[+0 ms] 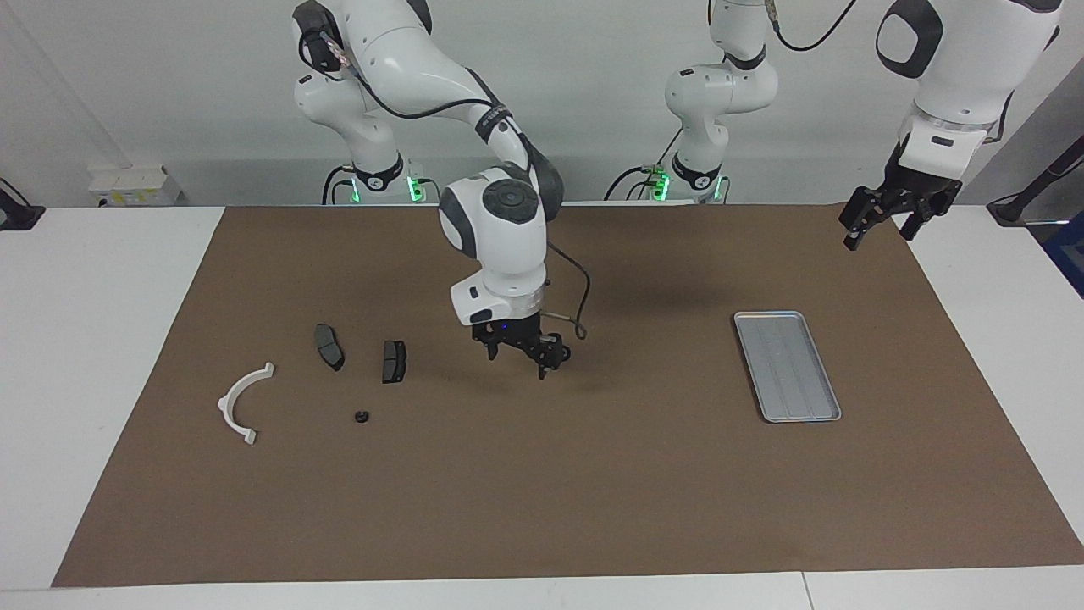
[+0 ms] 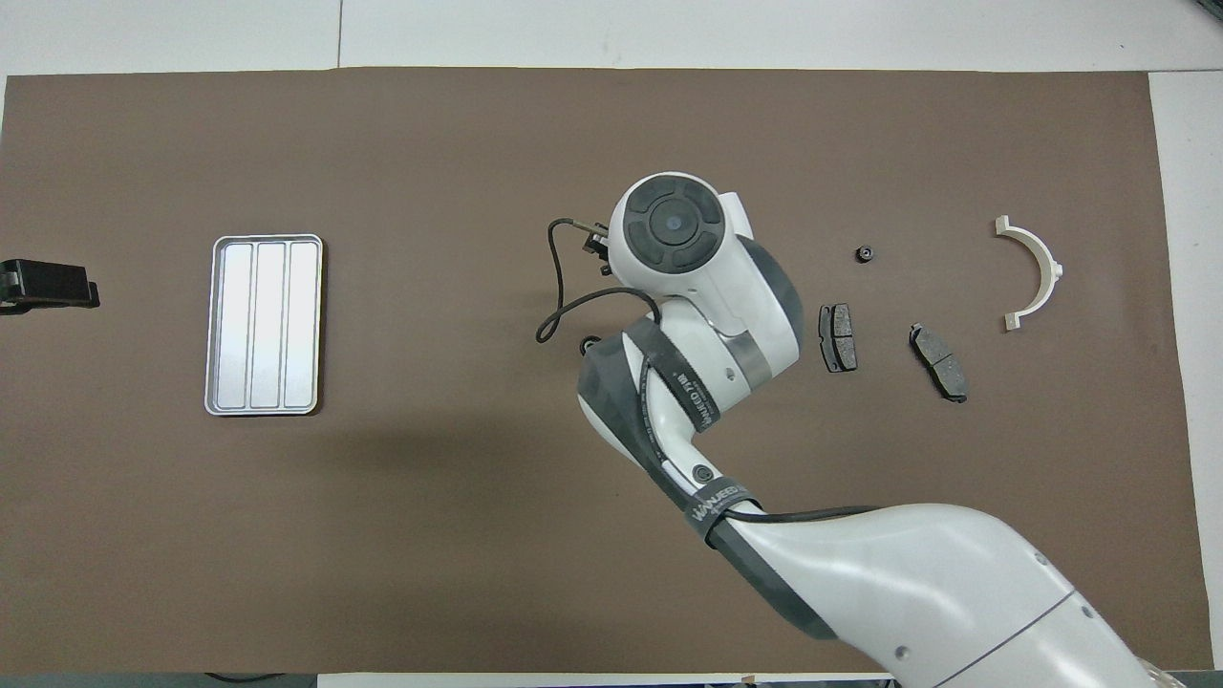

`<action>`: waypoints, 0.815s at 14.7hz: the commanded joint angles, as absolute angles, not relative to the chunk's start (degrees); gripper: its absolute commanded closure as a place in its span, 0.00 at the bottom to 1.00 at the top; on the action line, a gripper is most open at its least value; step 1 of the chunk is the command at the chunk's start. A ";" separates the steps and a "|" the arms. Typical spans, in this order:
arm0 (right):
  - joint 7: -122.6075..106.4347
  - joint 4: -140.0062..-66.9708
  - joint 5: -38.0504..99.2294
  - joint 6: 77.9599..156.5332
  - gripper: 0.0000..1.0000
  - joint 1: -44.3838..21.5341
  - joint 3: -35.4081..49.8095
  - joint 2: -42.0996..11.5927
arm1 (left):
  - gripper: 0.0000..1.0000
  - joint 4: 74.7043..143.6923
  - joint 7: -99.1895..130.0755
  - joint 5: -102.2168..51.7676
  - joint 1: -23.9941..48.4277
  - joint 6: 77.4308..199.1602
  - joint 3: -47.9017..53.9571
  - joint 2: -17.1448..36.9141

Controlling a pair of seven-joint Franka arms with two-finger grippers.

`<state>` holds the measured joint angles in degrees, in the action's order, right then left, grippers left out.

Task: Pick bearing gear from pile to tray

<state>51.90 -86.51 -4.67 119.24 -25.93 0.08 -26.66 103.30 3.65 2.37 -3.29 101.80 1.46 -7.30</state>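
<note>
A small black bearing gear (image 1: 561, 351) (image 2: 588, 341) lies on the brown mat at mid-table, well short of the tray (image 1: 788, 364) (image 2: 265, 325), which holds nothing. My right gripper (image 1: 518, 356) hangs open and empty well above the mat, beside that gear toward the right arm's end. The pile is a white arc (image 1: 227, 405) (image 2: 1056, 272), two dark brake pads (image 1: 329, 346) (image 1: 394, 361) and another black round piece (image 1: 361, 416) (image 2: 864, 254). My left gripper (image 1: 881, 230) (image 2: 48, 285) waits open above the mat's edge at the left arm's end.
The brown mat (image 1: 542, 508) covers most of the white table. A black cable (image 2: 549, 287) loops out from the right wrist. In the overhead view the right arm's wrist covers its own gripper.
</note>
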 commanded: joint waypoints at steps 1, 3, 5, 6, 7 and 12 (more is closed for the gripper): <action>39.07 -86.92 -2.91 115.94 0.00 -19.97 0.97 -24.44 | 0.00 104.59 5.62 1.50 -2.81 97.22 2.02 -9.40; 31.15 -87.01 -2.72 115.40 0.00 -16.37 0.88 -24.35 | 0.00 106.68 6.24 -1.73 -0.72 94.84 2.11 -10.80; 25.08 -87.80 -2.81 115.58 0.00 -13.29 0.88 -24.35 | 0.00 108.54 9.55 -3.34 2.18 98.06 2.20 -11.25; 22.44 -88.06 -2.81 115.66 0.00 -11.79 0.79 -24.35 | 0.00 109.68 13.67 -3.25 4.89 100.61 2.20 -11.08; 20.41 -88.76 -2.90 116.27 0.00 -10.56 0.79 -24.35 | 0.00 110.04 15.80 -3.25 6.92 102.64 2.20 -10.47; 18.72 -92.29 -2.90 122.68 0.05 -6.60 0.70 -26.18 | 0.00 108.82 27.31 -1.24 16.86 109.86 2.11 -1.78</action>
<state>19.72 -90.57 -3.57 119.58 -7.92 0.07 -25.27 109.75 23.06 -2.47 13.00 107.11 3.13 -6.09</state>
